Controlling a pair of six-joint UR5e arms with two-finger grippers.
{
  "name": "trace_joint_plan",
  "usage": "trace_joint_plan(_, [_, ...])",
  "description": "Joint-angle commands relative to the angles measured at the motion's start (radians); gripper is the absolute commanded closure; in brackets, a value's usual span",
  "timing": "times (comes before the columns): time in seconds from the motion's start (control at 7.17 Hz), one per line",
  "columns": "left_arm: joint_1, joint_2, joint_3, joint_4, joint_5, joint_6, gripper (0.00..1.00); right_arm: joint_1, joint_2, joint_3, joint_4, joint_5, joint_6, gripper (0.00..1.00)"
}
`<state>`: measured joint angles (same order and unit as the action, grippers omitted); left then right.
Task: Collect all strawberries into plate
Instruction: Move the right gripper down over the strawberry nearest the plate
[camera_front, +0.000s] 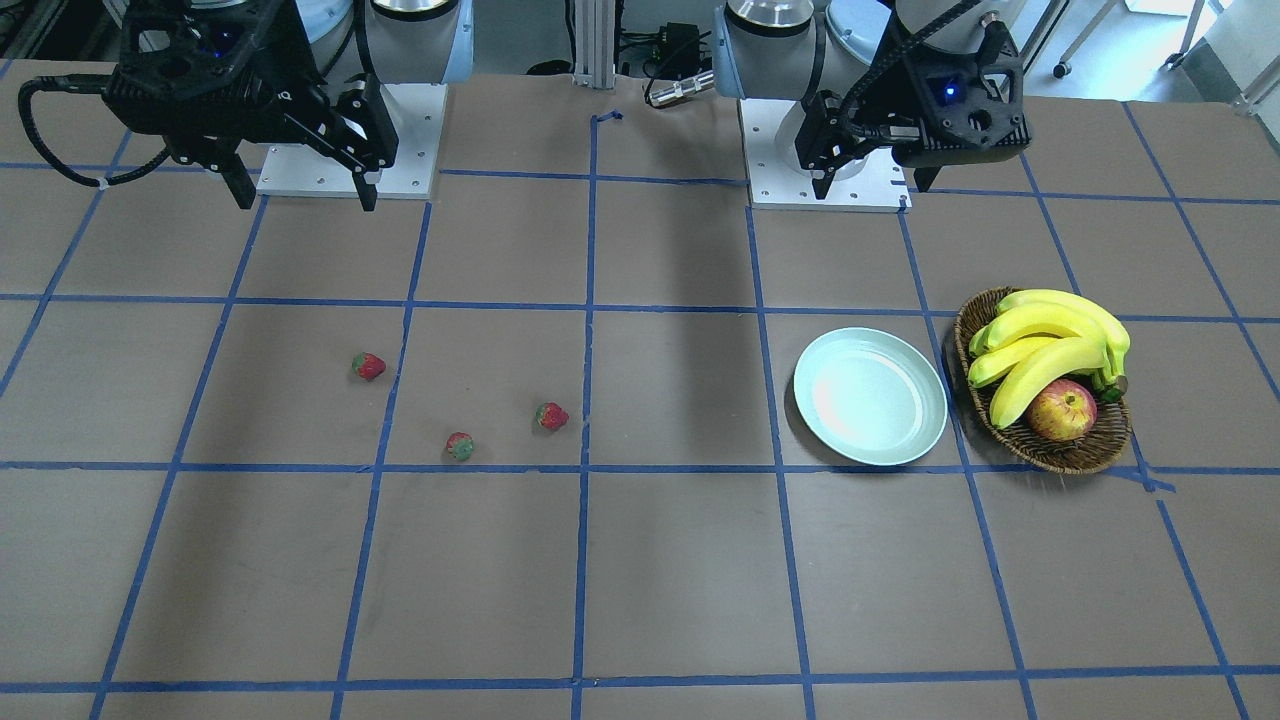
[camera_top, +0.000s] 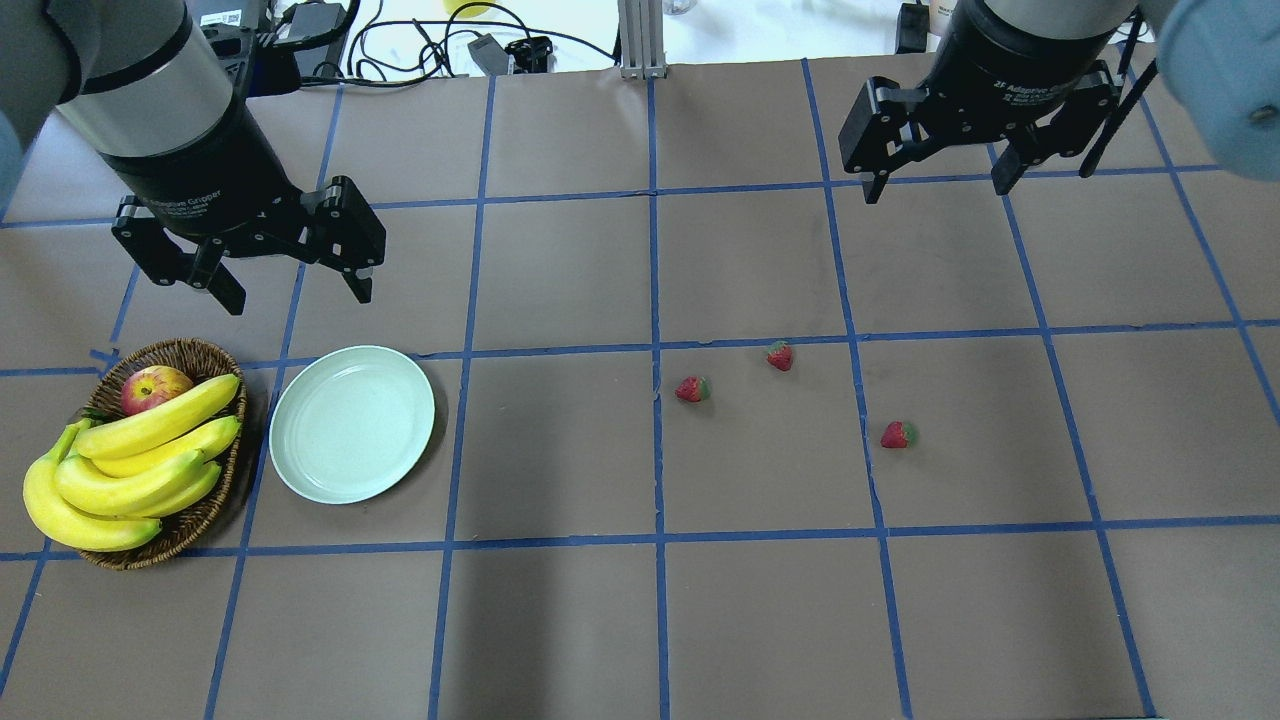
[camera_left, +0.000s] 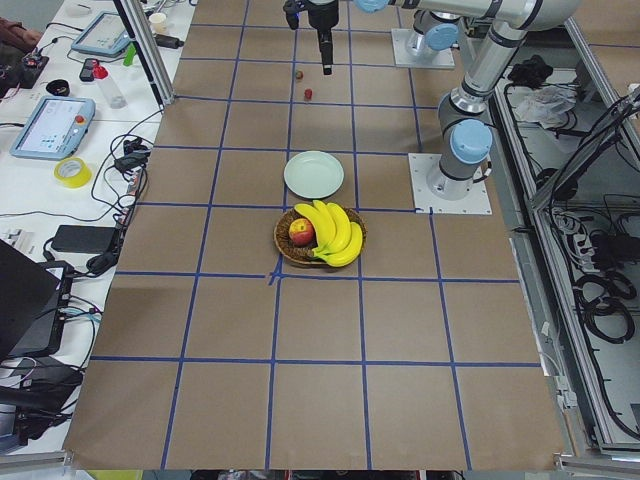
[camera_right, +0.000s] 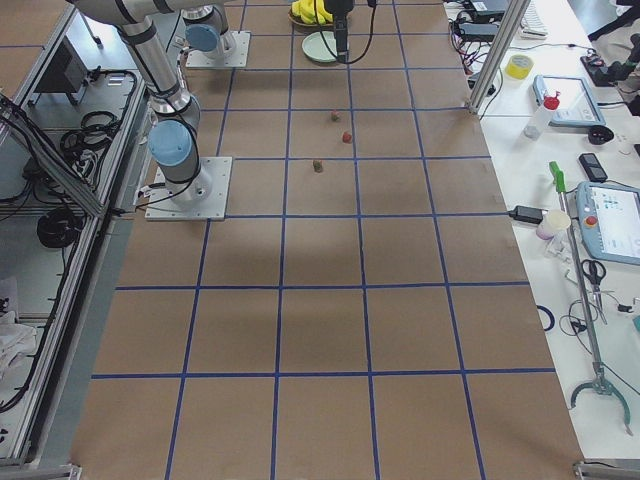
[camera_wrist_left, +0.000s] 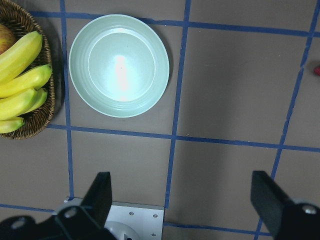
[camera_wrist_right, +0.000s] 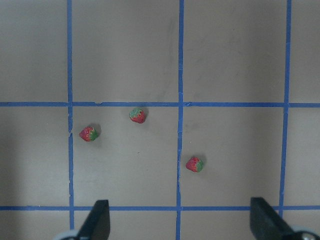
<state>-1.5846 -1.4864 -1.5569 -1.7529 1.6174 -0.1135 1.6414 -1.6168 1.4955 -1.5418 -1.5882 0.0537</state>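
Three small red strawberries lie apart on the brown table: one (camera_top: 691, 389), one (camera_top: 779, 355) and one (camera_top: 897, 434). They also show in the right wrist view, below the camera (camera_wrist_right: 88, 133) (camera_wrist_right: 138, 115) (camera_wrist_right: 194, 164). The pale mint plate (camera_top: 352, 423) lies empty on the robot's left side, beside the basket. My left gripper (camera_top: 297, 295) hangs open and empty above the table, just behind the plate (camera_wrist_left: 119, 65). My right gripper (camera_top: 937, 190) hangs open and empty, high above the strawberries.
An oval wicker basket (camera_top: 200, 360) with bananas (camera_top: 130, 460) and a red-yellow apple (camera_top: 153, 388) stands right next to the plate, on its outer side. Blue tape lines grid the table. Cables and devices lie beyond the far edge.
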Motion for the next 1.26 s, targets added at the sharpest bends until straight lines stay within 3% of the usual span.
trace_joint_plan(0.0, [0.000,0.000,0.001,-0.002,-0.007,-0.002,0.00,-0.002,0.000,0.000,0.000,-0.001,0.000,0.00])
trace_joint_plan(0.98, [0.000,0.002,0.001,-0.003,-0.014,-0.006,0.00,0.005,0.090,0.054,-0.053,0.005,0.026,0.00])
trace_joint_plan(1.12, [0.000,0.002,0.001,-0.003,-0.013,-0.002,0.00,0.009,0.127,0.060,-0.057,0.007,0.100,0.00])
